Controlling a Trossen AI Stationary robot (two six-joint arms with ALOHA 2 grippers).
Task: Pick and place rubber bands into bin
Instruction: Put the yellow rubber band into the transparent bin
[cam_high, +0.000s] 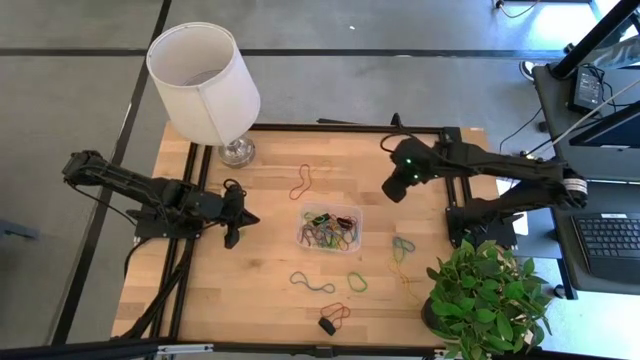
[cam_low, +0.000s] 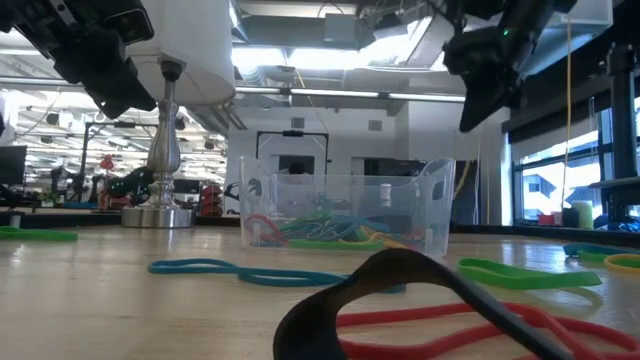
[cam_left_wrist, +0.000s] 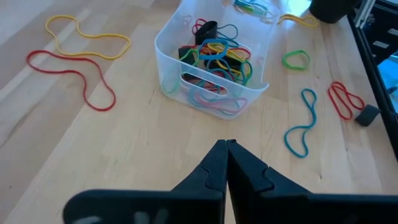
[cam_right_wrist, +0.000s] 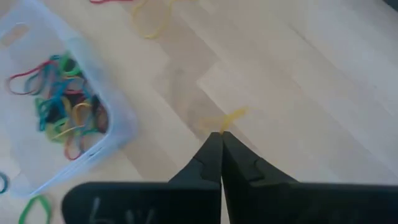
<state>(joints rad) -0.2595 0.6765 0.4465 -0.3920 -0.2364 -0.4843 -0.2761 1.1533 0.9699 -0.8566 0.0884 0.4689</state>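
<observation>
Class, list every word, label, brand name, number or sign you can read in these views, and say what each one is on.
No readable text in any view.
Left tool: pale marks on its body, too blurred to read.
Right tool: pale marks on its body, too blurred to read.
Bin, lamp, laptop: no legible print.

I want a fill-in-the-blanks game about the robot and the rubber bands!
1. The clear bin holds many rubber ____.
2. The right claw is pinching a thin ____ coloured band.
3. The left claw is shut and holds ____.
4. The white lampshade sits on the ____ arm's side of the table.

Missing words: bands; yellow; nothing; left
</observation>
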